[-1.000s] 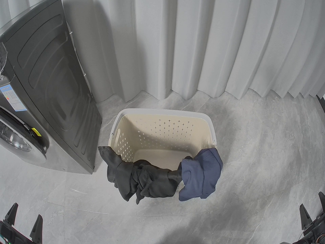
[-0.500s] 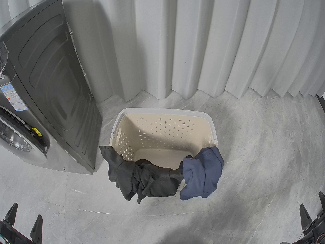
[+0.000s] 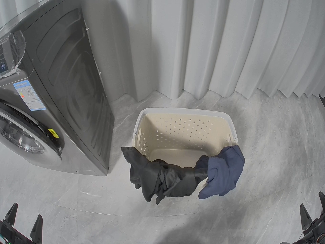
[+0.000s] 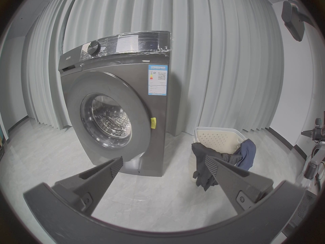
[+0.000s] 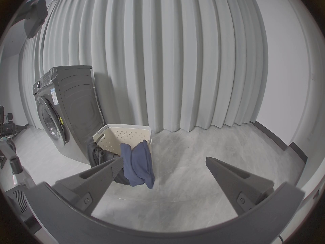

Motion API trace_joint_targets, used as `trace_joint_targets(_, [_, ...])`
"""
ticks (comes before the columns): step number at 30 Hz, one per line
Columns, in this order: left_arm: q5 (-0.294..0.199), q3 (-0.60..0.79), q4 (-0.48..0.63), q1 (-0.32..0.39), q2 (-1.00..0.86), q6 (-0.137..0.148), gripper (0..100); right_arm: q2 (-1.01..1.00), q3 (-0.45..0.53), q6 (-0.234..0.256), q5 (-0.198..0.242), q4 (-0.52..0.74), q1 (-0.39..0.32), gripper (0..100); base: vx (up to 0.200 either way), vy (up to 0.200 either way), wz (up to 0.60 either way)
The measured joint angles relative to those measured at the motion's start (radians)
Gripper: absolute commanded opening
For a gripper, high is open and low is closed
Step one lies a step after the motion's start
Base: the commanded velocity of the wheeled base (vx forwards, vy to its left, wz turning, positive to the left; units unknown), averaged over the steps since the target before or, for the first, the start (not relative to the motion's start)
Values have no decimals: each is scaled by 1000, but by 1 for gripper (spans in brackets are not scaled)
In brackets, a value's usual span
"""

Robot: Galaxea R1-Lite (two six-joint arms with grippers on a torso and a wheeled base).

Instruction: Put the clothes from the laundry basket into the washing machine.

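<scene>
**View swings toward washer; clothes not yet picked**

The head camera has shifted, bringing more of the washer [image 3: 67,85] into view. The basket [image 3: 184,112] and clothes keep their places on the floor. Judgement: repositioning only, no pick begun.

The black garment [image 3: 162,180] drapes over the near rim, long axis along it, left to right. The blue garment [image 3: 223,173] hangs at the right corner.

Left gripper [image 3: 26,211] and right gripper [image 3: 311,201]: jaws apart, empty.

Pleated white curtain [image 3: 203,34] spanning 10 to 2 o'clock in the head view, reaching a pale grey, marble-veined floor [image 3: 277,136] that fills 3 through 6 to 9 o'clock. Plain white wall [image 5: 287,85] adjoins the curtain, dark skirting [image 5: 271,134] at its foot.
</scene>
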Motion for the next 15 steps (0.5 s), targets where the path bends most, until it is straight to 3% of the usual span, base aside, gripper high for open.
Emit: trace_joint_targets(15, [0, 0, 0, 0, 0, 0, 100, 0, 0, 0, 0, 0, 0, 100, 0, 200, 0])
